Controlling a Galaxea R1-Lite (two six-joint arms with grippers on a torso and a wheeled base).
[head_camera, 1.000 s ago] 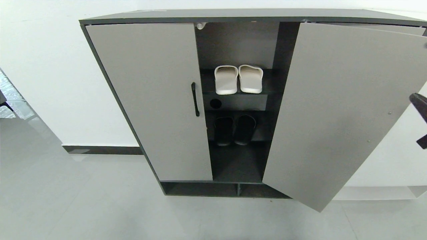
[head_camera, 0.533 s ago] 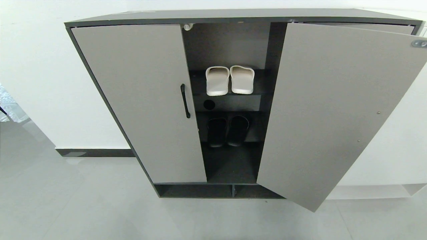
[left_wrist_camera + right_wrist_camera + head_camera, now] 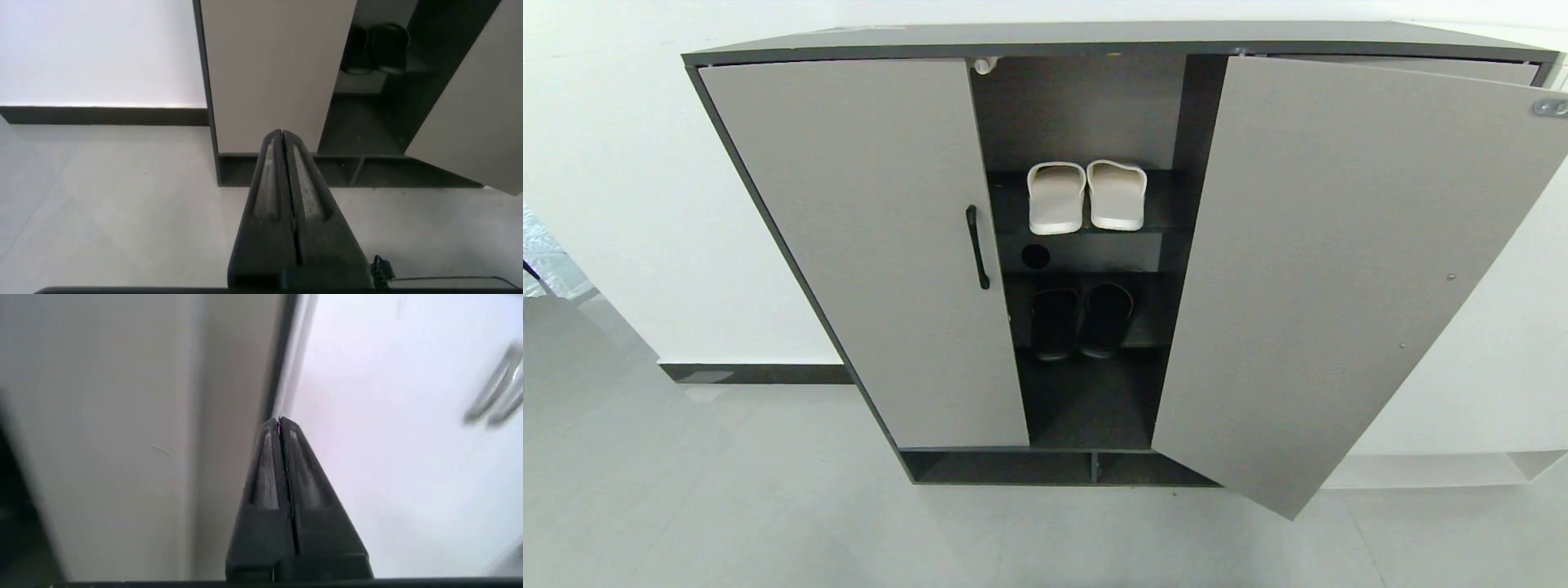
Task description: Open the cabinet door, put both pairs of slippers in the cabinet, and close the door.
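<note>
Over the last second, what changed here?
The camera turned, shifting the whole head view, not the cabinet. The right gripper moved away from its spot at that view's right edge. The white slippers, black slippers, open right door and shut left door stayed put.

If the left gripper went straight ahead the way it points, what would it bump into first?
The left gripper would probably hit the closed door low down, though depth is unclear.
</note>
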